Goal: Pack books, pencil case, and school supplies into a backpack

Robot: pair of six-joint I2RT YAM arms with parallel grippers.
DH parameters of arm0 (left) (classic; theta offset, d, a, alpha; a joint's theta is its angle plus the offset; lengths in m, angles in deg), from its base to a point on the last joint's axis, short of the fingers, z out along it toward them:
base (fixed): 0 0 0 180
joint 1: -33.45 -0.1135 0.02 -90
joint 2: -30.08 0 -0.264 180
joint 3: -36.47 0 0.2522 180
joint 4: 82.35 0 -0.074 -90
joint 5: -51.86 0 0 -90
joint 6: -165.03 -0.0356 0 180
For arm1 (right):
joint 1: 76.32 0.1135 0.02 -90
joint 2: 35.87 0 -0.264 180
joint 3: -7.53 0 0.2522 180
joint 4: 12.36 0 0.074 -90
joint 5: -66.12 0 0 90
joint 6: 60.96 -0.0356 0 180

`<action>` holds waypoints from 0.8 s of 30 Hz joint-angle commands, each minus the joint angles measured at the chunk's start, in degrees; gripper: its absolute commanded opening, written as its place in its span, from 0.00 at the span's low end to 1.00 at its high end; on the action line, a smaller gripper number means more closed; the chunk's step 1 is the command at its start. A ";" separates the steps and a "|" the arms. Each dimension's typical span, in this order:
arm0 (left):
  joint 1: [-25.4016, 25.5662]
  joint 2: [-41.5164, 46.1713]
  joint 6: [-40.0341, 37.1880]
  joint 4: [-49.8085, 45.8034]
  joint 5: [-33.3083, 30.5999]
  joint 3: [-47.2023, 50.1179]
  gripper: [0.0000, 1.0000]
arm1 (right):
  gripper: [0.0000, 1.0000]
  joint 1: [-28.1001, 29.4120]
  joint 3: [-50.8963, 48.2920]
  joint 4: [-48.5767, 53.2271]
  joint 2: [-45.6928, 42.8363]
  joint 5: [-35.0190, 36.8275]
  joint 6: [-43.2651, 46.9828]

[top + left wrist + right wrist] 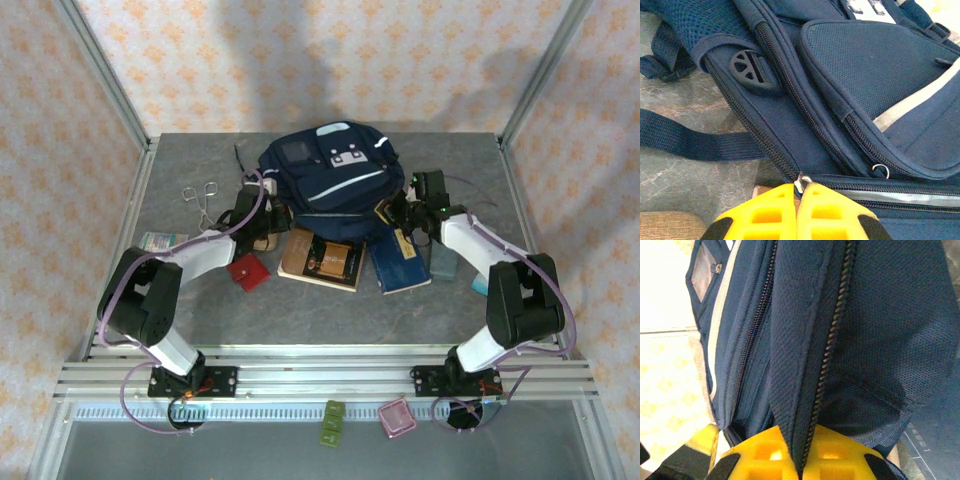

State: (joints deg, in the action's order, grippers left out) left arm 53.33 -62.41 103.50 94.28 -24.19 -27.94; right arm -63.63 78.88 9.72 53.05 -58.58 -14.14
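The navy backpack (330,178) lies at the back centre of the table. My left gripper (800,188) is shut on a metal zipper pull (803,180) at the bag's left side (266,203). My right gripper (800,436) is shut on a fold of the backpack's fabric along a zipper track (832,347), at the bag's right side (399,213). In front of the bag lie the tan-brown book (322,260) and the dark blue book (402,262). The red square supply (248,271) lies left of them. A tan pencil case (670,225) sits near my left gripper.
Scissors (203,197) and a pale teal card (162,241) lie at the left. A grey-teal flat item (443,262) and a light blue piece (482,285) lie by the right arm. A dark strap (695,142) trails over the grey table (330,315).
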 commanded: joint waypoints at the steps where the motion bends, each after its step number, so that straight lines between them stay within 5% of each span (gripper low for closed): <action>1: -4.15 -3.69 -2.07 -7.64 -21.34 -1.40 0.07 | 0.00 -4.88 1.84 -0.69 -1.41 6.86 2.23; 16: -2.20 1.13 0.35 -6.34 -16.68 -2.12 0.44 | 0.00 -4.78 4.54 4.35 -0.76 3.43 11.88; 24: -0.92 -3.25 0.36 -5.39 -8.35 -8.46 0.60 | 0.00 -4.78 9.40 11.06 0.57 15.20 19.03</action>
State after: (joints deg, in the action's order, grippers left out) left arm 51.91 -62.73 103.72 88.75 -35.73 -32.53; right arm -68.22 85.65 21.33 53.97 -50.05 0.83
